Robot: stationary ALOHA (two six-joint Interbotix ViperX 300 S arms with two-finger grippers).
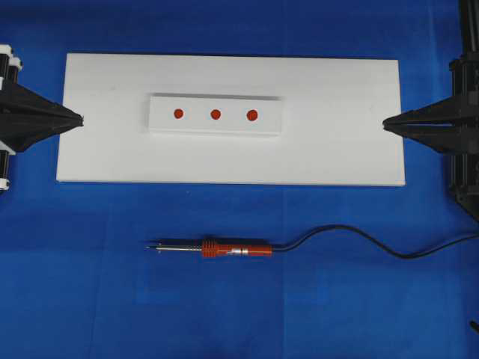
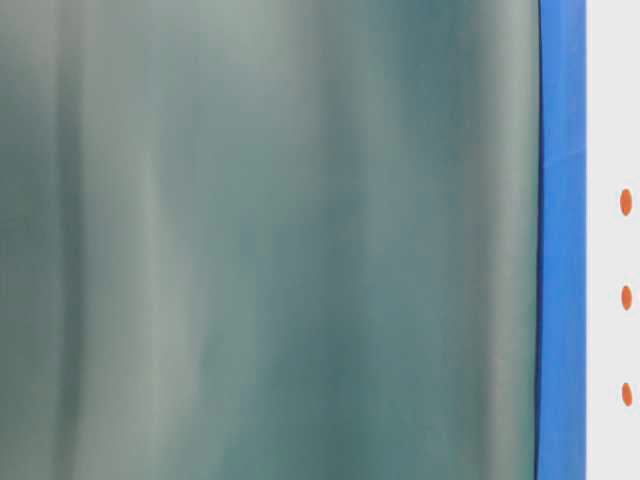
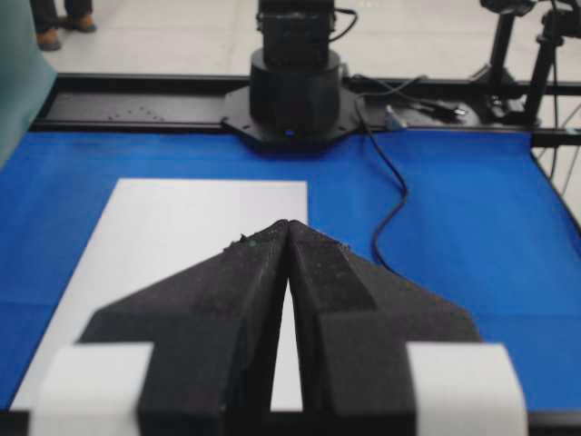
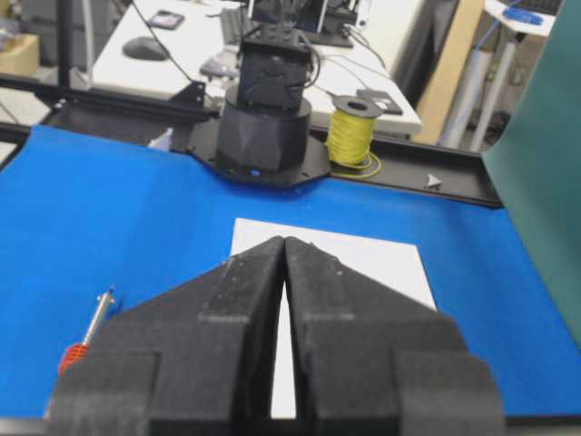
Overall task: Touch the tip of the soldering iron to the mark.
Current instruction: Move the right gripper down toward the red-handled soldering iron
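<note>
Overhead looks straight down on the white board (image 1: 232, 157) — both wrist views face across it, opposed.

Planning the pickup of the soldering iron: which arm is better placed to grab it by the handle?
Probably right. The soldering iron's red-orange handle and cord lie toward the right pincer, and the tip points left. Both pincers, the left pincer too, are shut and empty.

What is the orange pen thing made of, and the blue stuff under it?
The soldering iron: its red-orange handle looks like matte plastic, its thin shaft like shiny bare metal, silver with glints. The blue cover looks like soft cloth or felt, dull and faintly creased, though a mat is possible.
</note>
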